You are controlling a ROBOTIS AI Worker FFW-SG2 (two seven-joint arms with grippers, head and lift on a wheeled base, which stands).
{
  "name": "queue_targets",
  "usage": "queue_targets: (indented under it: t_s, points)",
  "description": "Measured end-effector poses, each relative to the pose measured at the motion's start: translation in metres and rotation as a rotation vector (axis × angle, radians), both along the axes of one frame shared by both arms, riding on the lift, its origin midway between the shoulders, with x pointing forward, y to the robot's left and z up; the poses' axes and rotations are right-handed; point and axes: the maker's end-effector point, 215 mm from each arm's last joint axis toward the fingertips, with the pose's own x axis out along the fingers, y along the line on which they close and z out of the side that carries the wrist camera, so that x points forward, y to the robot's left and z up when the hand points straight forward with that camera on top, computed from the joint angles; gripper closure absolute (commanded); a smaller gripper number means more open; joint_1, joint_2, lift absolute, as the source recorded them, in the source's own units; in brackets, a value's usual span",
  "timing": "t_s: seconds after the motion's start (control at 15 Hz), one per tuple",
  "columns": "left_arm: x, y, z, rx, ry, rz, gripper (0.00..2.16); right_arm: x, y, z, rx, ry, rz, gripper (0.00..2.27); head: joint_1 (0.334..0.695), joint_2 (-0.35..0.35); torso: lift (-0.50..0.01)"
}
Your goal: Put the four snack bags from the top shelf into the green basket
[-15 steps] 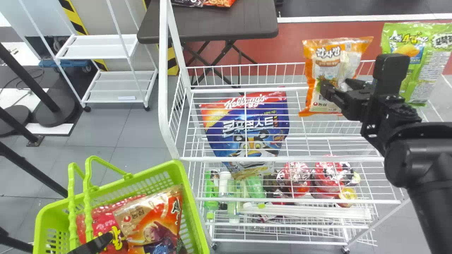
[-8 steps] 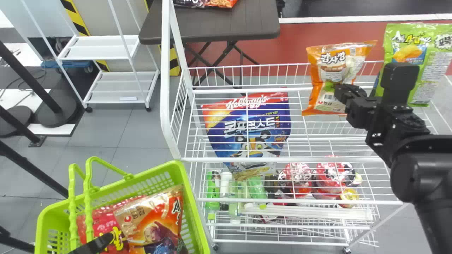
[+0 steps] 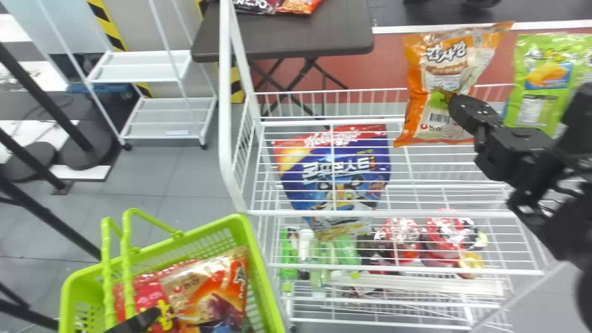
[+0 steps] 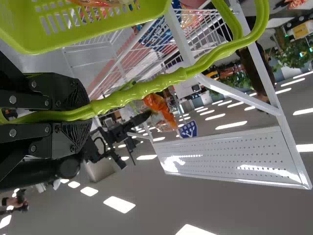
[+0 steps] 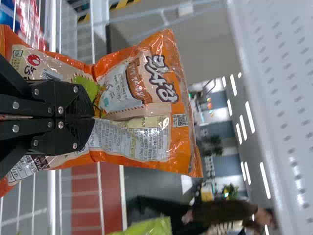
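My right gripper (image 3: 455, 99) is shut on the orange snack bag (image 3: 446, 60), held upright over the top shelf's right part. In the right wrist view the gripper (image 5: 93, 117) pinches the middle of the orange bag (image 5: 146, 98). A green snack bag (image 3: 545, 88) stands to its right, partly behind the arm. At lower left the green basket (image 3: 259, 273) holds a red-orange bag (image 3: 203, 282) and a pinkish-red bag (image 3: 150, 293). My left gripper (image 3: 134, 321) is at the basket's handles; in the left wrist view the gripper (image 4: 90, 110) is closed around the green handle (image 4: 142, 90).
A blue cereal bag (image 3: 337, 180) lies at the left of the white wire rack (image 3: 393, 213). Bottles and red packages sit on the lower shelf. Behind stand a dark table (image 3: 296, 37) and a white shelf cart (image 3: 171, 115). The rack's white post (image 3: 225, 101) rises beside the basket.
The right gripper has turned and risen slightly with the orange bag, which now hangs a little higher. The whole head view has shifted slightly. The left gripper stays at the basket handles.
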Motion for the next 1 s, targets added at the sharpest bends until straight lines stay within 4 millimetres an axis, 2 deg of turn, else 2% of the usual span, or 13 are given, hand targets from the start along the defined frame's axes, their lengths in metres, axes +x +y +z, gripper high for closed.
queue_targets:
  t_s: [0.07,0.13,0.33,0.47,0.67,0.8,1.0]
  points:
    - [0.000,0.000,0.000,-0.001,-0.001,-0.001,2.15,-0.017,0.015,0.004,0.041,0.021,0.051,2.25,0.695,0.215,0.000]
    - [0.001,-0.001,0.000,-0.001,-0.001,-0.001,2.15,-0.033,0.031,0.005,0.078,0.045,0.101,2.25,0.695,0.262,0.000]
    - [0.001,-0.001,0.000,-0.002,-0.003,-0.003,2.15,-0.084,0.090,0.001,0.201,0.120,0.273,2.25,0.695,0.350,0.000]
    - [0.001,-0.002,0.001,-0.002,-0.004,-0.004,2.14,-0.121,0.137,-0.004,0.266,0.208,0.408,2.25,0.695,0.350,0.000]
    - [0.002,-0.002,0.001,-0.004,-0.005,-0.005,2.15,-0.174,0.196,-0.017,0.323,0.375,0.597,2.25,0.695,0.350,0.000]
    - [0.002,-0.003,0.001,-0.004,-0.006,-0.007,2.15,-0.201,0.223,-0.022,0.348,0.455,0.696,2.25,0.695,0.350,0.000]
    - [0.003,-0.003,0.000,-0.004,-0.007,-0.007,2.15,-0.223,0.247,-0.027,0.405,0.525,0.780,2.25,0.695,0.350,0.000]
